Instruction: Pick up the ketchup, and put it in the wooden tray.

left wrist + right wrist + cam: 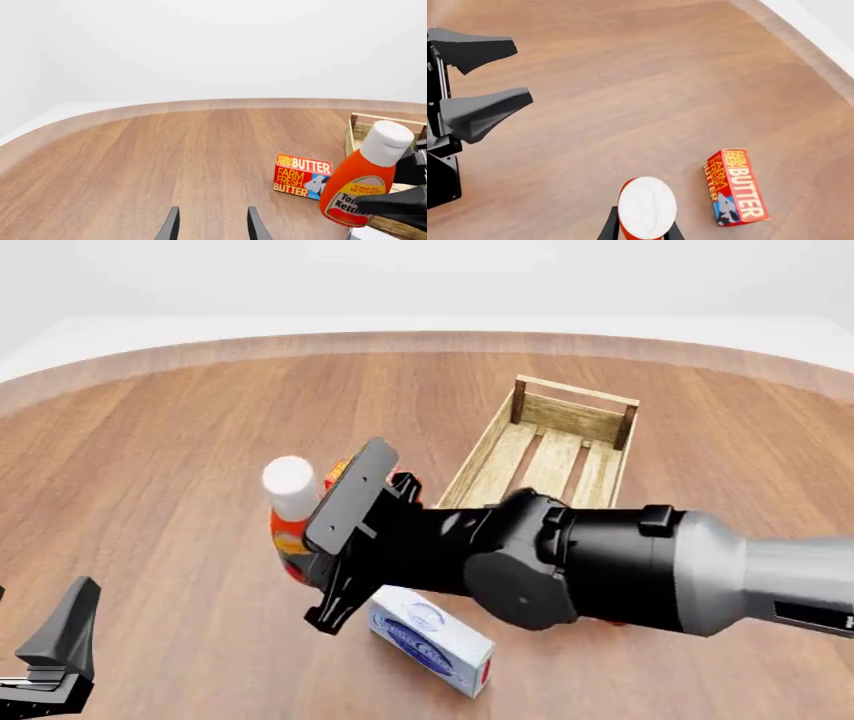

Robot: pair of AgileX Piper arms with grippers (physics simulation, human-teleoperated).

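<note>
The ketchup (360, 182), a red-orange bottle with a white cap, is tilted and held between my right gripper's dark fingers (395, 201). In the front view the ketchup (286, 512) is left of the wooden tray (550, 448), not over it. My right gripper (310, 558) is shut on the bottle's body. The right wrist view looks down on the cap (647, 204). The tray's near corner shows behind the bottle (359, 127). My left gripper (213, 226) is open and empty, low at the front left (54, 645).
A red-orange butter box (301, 176) lies on the table beside the ketchup, and also shows in the right wrist view (734, 186). A white-and-blue box (430, 640) lies under my right arm. My left gripper's fingers (477, 107) show in the right wrist view.
</note>
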